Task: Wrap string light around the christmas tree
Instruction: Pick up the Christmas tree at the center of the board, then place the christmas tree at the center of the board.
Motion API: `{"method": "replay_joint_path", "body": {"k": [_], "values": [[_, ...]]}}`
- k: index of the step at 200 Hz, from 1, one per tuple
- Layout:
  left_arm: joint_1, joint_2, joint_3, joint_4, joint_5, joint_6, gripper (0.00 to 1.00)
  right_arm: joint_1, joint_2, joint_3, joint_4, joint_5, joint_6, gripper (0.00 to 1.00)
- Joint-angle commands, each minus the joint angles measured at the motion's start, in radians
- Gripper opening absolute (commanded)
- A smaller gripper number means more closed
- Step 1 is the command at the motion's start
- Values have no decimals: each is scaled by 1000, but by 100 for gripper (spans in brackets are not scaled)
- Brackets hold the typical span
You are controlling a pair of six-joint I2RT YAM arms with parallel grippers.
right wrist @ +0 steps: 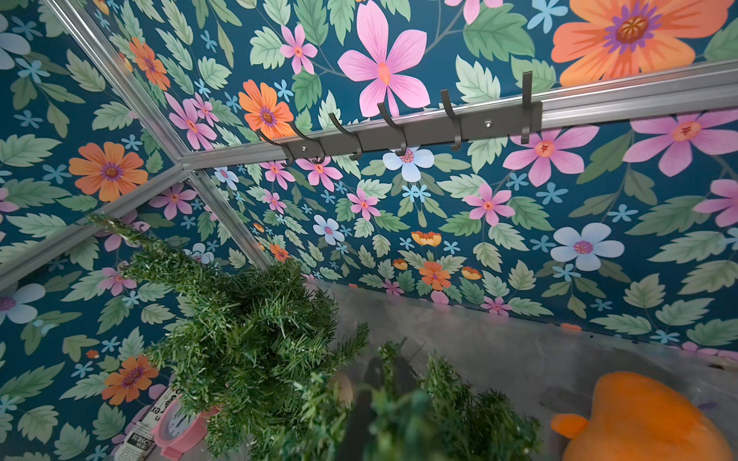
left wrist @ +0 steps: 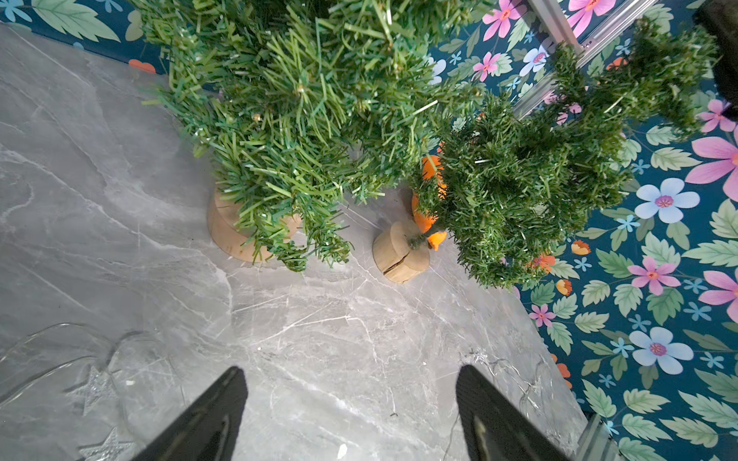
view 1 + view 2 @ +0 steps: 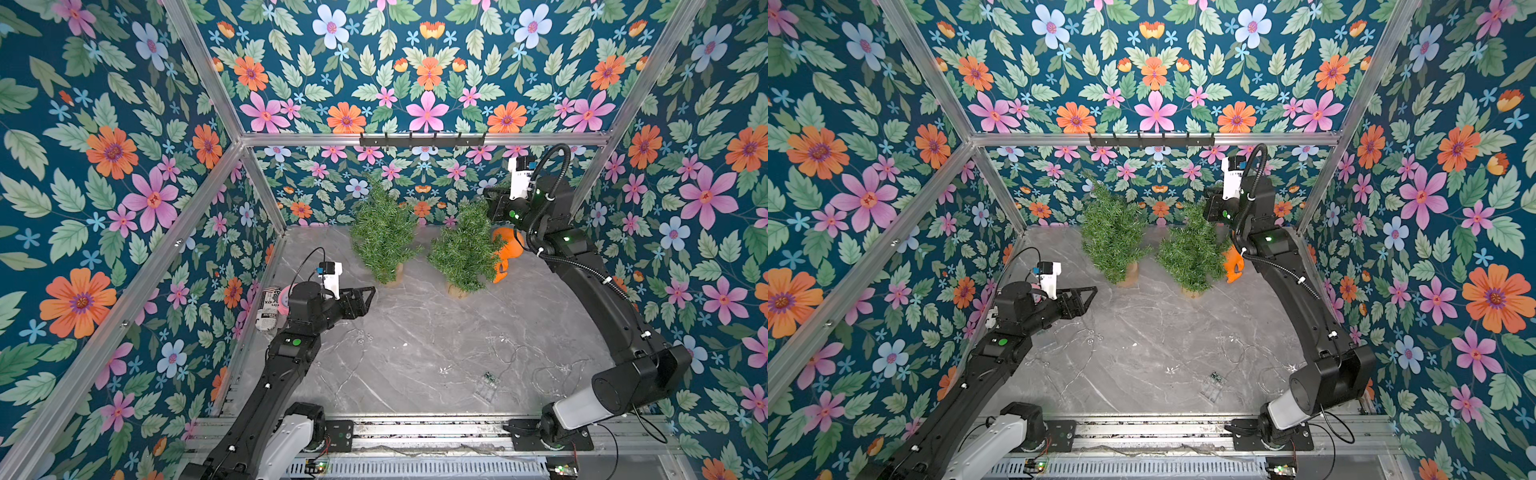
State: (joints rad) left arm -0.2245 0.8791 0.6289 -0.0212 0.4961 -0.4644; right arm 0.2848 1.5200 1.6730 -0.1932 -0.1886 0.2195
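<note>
On the grey table point(image 3: 415, 316), string light point(image 2: 96, 389) sprawls crosswise

At the left, the left gripper point(image 3: 368, 296) hangs over the table, its fingers point(image 2: 215, 415) spread wide and empty, pointing toward the trees. The string light runs left to right in slack loops across the table's front, with its battery box point(image 3: 488, 383) toward the right, well apart from both trunks. The left tree point(image 3: 384, 232) stands upright. The right tree point(image 3: 467, 249) tilts rightward, and the right gripper point(image 3: 496, 198) is closed amid its top needles.

Black arms point(image 3: 598, 286), white base segments point(image 3: 286, 444), green lights point(image 3: 296, 342), corrugated cable point(image 3: 582, 266)
</note>
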Motion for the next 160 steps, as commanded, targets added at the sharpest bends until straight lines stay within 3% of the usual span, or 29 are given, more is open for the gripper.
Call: {"method": "replay_joint_path", "body": {"k": [1, 32, 80, 160], "values": [[1, -5, 0, 30, 11, 4, 85, 45, -34, 22, 25, 50, -76, 0], [1, -21, -8, 41, -3, 7, 85, 148, -85, 59, -32, 184, -161, 0], [2, -29, -8, 32, -34, 13, 85, 258, -188, 20, -67, 231, -148, 0], [16, -40, -9, 33, -53, 21, 86, 397, -270, -110, 2, 146, -95, 0]]}}
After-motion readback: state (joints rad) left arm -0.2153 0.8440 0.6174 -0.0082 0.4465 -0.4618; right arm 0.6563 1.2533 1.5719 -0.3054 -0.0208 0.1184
